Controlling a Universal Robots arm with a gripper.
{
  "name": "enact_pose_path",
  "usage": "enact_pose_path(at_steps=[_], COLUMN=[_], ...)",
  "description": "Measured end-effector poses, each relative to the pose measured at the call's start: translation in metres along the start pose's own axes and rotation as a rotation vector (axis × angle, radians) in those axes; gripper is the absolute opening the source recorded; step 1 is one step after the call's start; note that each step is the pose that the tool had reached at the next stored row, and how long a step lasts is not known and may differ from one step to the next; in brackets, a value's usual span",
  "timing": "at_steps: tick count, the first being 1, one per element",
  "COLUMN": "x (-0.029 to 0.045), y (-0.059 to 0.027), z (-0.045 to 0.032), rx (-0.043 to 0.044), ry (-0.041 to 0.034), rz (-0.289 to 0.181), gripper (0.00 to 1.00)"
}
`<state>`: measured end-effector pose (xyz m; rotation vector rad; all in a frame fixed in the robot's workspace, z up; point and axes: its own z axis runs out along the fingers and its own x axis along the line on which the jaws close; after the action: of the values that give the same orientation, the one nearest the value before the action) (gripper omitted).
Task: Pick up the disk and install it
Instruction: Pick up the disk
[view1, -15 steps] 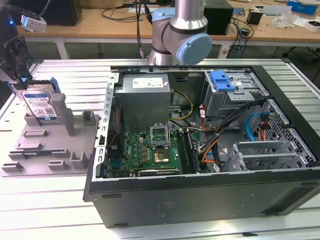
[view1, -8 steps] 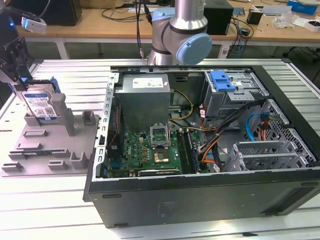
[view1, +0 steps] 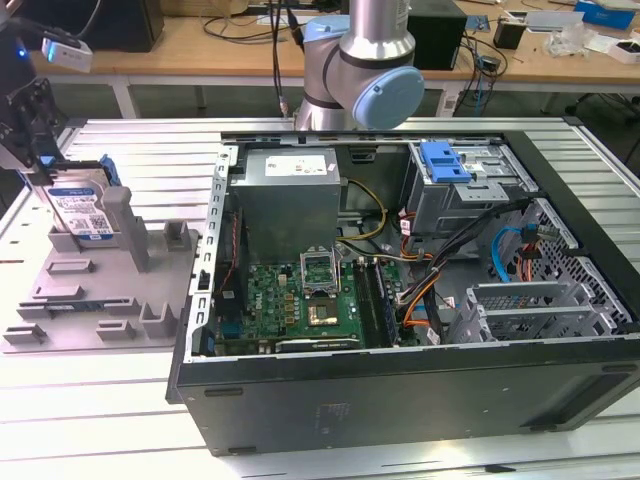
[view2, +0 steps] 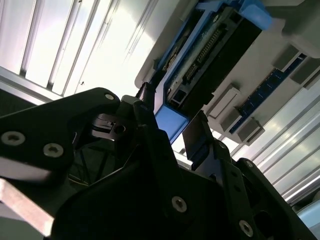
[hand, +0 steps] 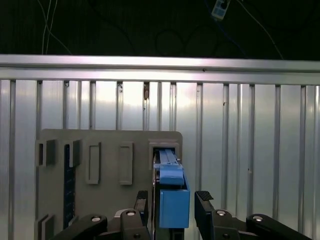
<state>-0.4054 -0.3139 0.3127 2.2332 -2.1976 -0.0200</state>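
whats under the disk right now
The grey fixture plate; the disk stands on edge on it. Where its lower edge seats is covered by the fixture's own raised grey parts.

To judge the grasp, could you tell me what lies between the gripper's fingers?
The blue end of the disk sits between the fingers, a gap at each side, in the first wrist view.

Even room light in the exterior view; the case (view1: 400, 400) interior lies shadowed. In the second wrist view glare bleaches the table (view2: 100, 60), the gripper (view2: 172, 122) backlit, nearly black.
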Motion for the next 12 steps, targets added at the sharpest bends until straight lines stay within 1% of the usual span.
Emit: enact_pose_path(at_steps=[4, 12], x=[0.0006, 0.0007], y=[-0.0001, -0.0002], z=[0.0018, 0.0064], rx=[0.0001, 0.0003], ry=[-0.0005, -0.0039], rz=[0.001, 0.012], gripper=[0.50, 0.50])
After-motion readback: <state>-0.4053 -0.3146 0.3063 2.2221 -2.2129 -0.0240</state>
